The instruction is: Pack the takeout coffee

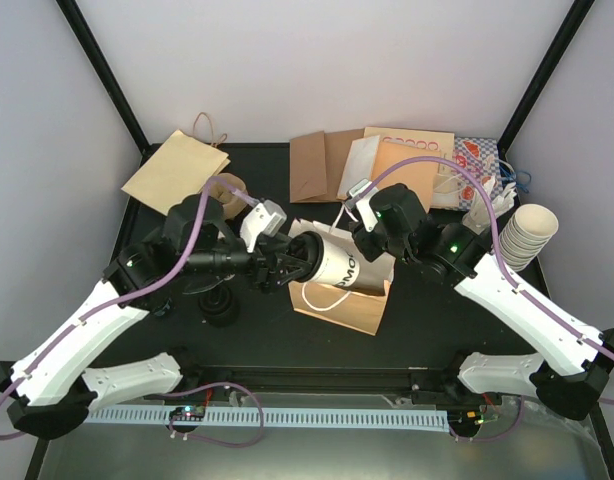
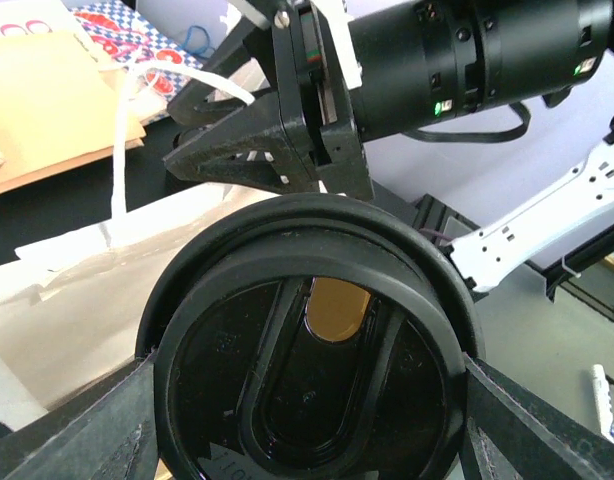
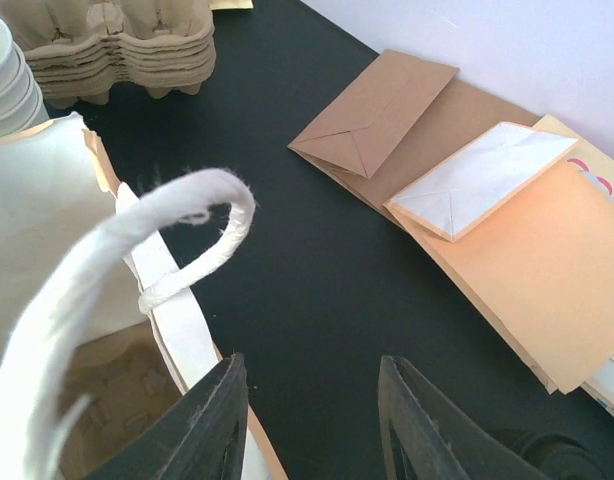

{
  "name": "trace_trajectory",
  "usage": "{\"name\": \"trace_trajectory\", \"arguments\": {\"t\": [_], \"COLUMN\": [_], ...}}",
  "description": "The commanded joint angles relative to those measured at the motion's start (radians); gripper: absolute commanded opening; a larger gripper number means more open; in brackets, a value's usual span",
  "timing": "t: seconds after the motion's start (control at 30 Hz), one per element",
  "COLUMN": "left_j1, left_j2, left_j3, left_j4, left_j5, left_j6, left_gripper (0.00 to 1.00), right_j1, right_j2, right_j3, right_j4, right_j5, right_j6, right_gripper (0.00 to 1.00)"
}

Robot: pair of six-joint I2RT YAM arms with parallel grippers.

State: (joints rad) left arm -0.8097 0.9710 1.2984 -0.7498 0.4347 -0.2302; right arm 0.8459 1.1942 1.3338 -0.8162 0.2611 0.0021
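Left pincer (image 1: 292, 262) clenched on the lidded cup (image 1: 337, 265) at the bag's (image 1: 342, 305) mouth, right pincer (image 3: 312, 365) released; next, push it inside.

White arms (image 1: 82, 335), black claws (image 2: 307, 400) (image 3: 312, 365), purple cables (image 1: 202, 215)

Even, diffuse light is falling from above, keeping the white walls (image 1: 317, 60) bright and the black worktop (image 1: 257, 330) matte, with only faint, soft shadows lying under the arms. The overhead view is reading sharp throughout. In the left wrist view the black sip lid (image 2: 317, 380) of the coffee cup (image 1: 335, 264) is crowding the lens, slightly soft, with pale reflections glinting along its rim. In the right wrist view the white bag handle (image 3: 137, 270) is blurring, the right gripper (image 3: 312, 370) is rendering dark and soft at the bottom edge, and the kraft envelopes (image 3: 377, 110) are showing crisp creases.
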Motion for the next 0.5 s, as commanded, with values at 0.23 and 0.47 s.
{"name": "trace_trajectory", "arguments": {"t": [0.23,0.47], "left_j1": [-0.072,-0.074], "left_j2": [0.114,0.238], "left_j3": [0.118,0.201], "left_j4": [-0.078,-0.136], "left_j5": [-0.136,-0.131], "left_j6": [0.101,0.208], "left_gripper": [0.62,0.62], "right_j1": [-0.011,-0.014], "right_j2": [-0.007,-0.013], "right_j3": [0.005,0.011], "right_j4": [-0.010,-0.016], "right_j5": [-0.032,-0.027], "right_j6": [0.009,0.014], "right_gripper": [0.39,0.39]}}
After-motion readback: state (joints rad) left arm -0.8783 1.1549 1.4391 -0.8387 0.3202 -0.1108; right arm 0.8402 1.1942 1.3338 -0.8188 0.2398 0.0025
